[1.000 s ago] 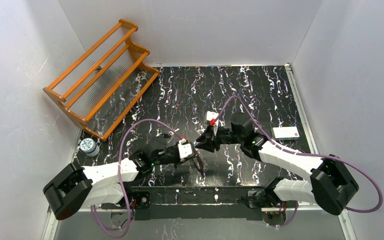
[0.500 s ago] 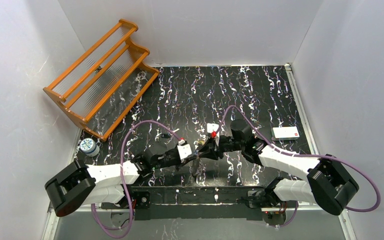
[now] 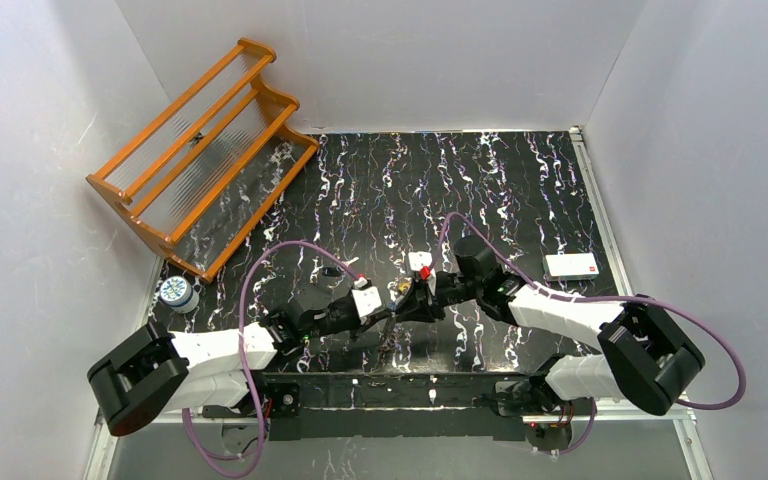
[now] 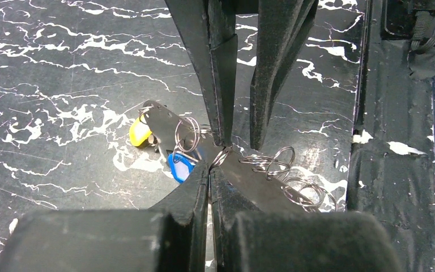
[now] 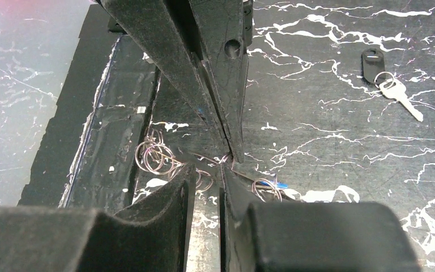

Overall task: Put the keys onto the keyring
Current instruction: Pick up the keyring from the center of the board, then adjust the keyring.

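The keyring is a black strip (image 4: 164, 120) carrying several metal split rings (image 4: 286, 170). A blue tag (image 4: 180, 168) and a yellow tag (image 4: 138, 134) hang from it. My left gripper (image 4: 210, 170) is shut on one small ring (image 4: 222, 155) at the strip's middle, well above the mat. My right gripper (image 5: 204, 173) faces it tip to tip, jaws a narrow gap apart, nothing seen pinched between them. The two meet near the table's front (image 3: 400, 298). A silver key (image 5: 399, 97) on a black fob (image 5: 372, 59) lies loose on the mat, behind the left gripper.
A white card with a red mark (image 3: 571, 265) lies to the right. A small round tin (image 3: 175, 292) stands at the left edge, in front of the orange wooden rack (image 3: 200, 150). The black base rail (image 4: 399, 141) runs close beside the grippers.
The right gripper has moved down and toward the table's front and its jaws have narrowed. The left gripper has stayed shut on the ring, and the strip now hangs lower, nearer the mat.
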Available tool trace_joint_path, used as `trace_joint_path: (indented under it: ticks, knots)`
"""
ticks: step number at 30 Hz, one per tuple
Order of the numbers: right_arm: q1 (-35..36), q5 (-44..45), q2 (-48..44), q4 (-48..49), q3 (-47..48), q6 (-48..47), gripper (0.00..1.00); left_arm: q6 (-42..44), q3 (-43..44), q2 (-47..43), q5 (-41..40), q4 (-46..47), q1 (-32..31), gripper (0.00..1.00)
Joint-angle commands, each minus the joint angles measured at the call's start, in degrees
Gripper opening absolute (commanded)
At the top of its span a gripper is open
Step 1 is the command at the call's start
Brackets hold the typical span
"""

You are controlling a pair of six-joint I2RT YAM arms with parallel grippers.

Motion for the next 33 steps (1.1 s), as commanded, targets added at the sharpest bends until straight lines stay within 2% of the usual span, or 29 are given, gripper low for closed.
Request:
trace_joint_path:
  ticks: [1,20,29,31,33]
  knots:
    - [0.0,1.1,1.6,-1.3,2.4,-0.4,0.3,-0.2,-0.9,-1.1,-0.8,-1.2,-0.3,0.0]
    - [0.1,8.6,0.5,-0.9,1.2,-1.2,0.41,-0.5,-0.6,-1.6,-0.6,-1.2,-0.3,0.0]
    - [0.2,6.2,0.7,2.8,-0.3,0.2,0.37,-0.8,-0.1,-1.5,-0.5,-1.2,-0.3,0.0]
    - [0.3,5.7,1.0,3.4,-0.3,0.4,0.34,-0.9,-0.1,-1.5,-0.6,-1.1,-0.3,0.0]
    - [0.3,5.0,1.6,3.5,0.0,0.2,0.28,-1.0,0.0,-1.5,-0.5,-1.1,-0.3,0.0]
